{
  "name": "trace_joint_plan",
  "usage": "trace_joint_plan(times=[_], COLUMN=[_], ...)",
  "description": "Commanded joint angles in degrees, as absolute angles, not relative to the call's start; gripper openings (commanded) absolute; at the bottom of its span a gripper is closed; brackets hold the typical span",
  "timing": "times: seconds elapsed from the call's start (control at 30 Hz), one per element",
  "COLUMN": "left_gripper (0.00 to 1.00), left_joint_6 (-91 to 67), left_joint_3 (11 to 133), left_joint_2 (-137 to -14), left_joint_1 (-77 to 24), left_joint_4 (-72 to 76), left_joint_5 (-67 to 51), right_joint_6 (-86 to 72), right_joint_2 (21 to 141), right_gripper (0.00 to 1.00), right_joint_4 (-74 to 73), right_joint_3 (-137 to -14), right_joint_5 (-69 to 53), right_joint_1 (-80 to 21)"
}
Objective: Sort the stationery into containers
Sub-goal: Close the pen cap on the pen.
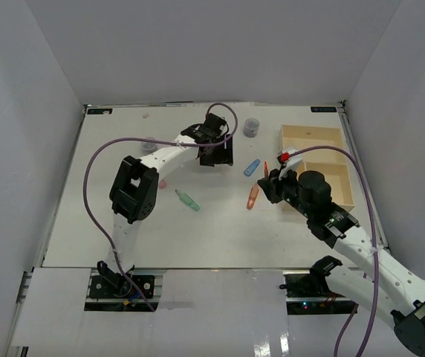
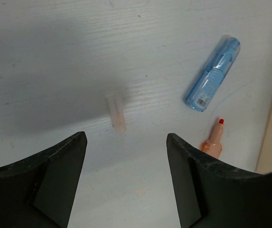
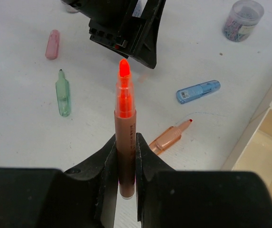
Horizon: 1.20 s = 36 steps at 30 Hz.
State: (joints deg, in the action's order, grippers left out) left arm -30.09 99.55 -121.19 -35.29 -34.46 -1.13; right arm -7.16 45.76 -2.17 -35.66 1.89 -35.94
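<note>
clenched low on the barrel of an orange marker [image 3: 125, 118], the right pincer [image 3: 125, 159] holds it with the bright uncapped tip pointing straight ahead out of the jaws. just ahead and to the right of this pincer a peach pen [image 3: 168, 137] with a red tip lies on the bench [image 3: 22, 142]. further ahead on the right lies a blue marker [image 3: 199, 91], and far ahead on the right stands a round pot [image 3: 243, 20] with small bits inside. ahead to the left lies a green marker [image 3: 63, 97], with a pink piece [image 3: 53, 44] beyond it. the tray [image 3: 264, 137] shows its pale edge close on the right of this pincer.

the left pincer [image 2: 126, 137] is released, fingers spread wide above the bench, gripping nothing. straight ahead of it lies a small clear cap [image 2: 116, 113], apart from both fingers. the blue marker lies ahead to its right. the peach pen's red tip shows just beside its right finger, with the tray edge at the far right.

seen from above, the two pincers face each other, with the blue marker between them.
</note>
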Motion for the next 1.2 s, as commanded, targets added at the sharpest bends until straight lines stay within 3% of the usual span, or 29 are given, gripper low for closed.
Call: trace_joint_plan(times=[0.0, 0.33, 1.17], left_gripper=[0.78, 0.74, 0.49], left_joint_6=[-30.7, -31.3, -31.3], left_joint_3=[107.3, 120.1, 120.1], left_joint_2=[-123.8, -134.0, -137.5], left_joint_1=[-36.5, -37.7, -39.3], left_joint_4=[-40.9, -48.0, -48.3], left_joint_5=[6.1, 10.7, 12.9], right_joint_6=[-6.2, -5.7, -5.3], right_joint_2=[44.0, 41.5, 39.4], right_gripper=[0.08, 0.08, 0.08], right_joint_4=[-2.5, -4.0, -4.0], right_joint_3=[-34.5, -32.1, -29.5], right_joint_5=[3.5, 2.9, 2.3], right_joint_1=[-35.5, -35.5, -35.5])
